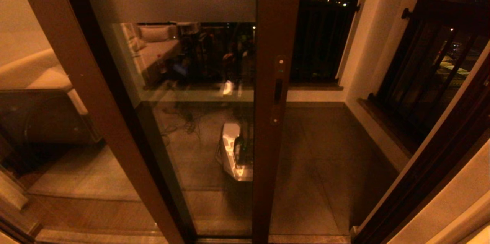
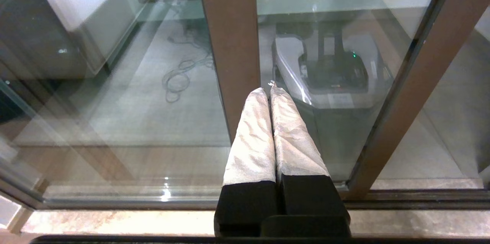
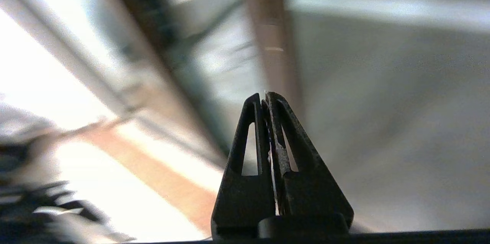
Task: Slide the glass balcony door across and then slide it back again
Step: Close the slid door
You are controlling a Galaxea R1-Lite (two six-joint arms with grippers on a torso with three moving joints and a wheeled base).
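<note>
The glass balcony door [image 1: 199, 129] stands partway across the opening, its dark brown stile [image 1: 272, 167] in the middle of the head view. A slot handle [image 1: 278, 91] sits in that stile, and a frosted band [image 1: 183, 2] runs near the top. Neither arm shows in the head view. My left gripper [image 2: 268, 89] is shut with nothing in it; its white-wrapped fingers [image 2: 252, 137] point low at the glass, between two brown uprights. My right gripper [image 3: 264, 93] is shut and empty too, with a blurred brown upright [image 3: 268, 30] beyond it.
A fixed glass panel with a lighter brown post [image 1: 80, 83] stands on the left. Right of the stile the doorway is open onto the balcony floor [image 1: 325, 152], with a railing [image 1: 428, 68] and the dark door frame [image 1: 432, 167]. A floor track [image 2: 421, 198] runs below.
</note>
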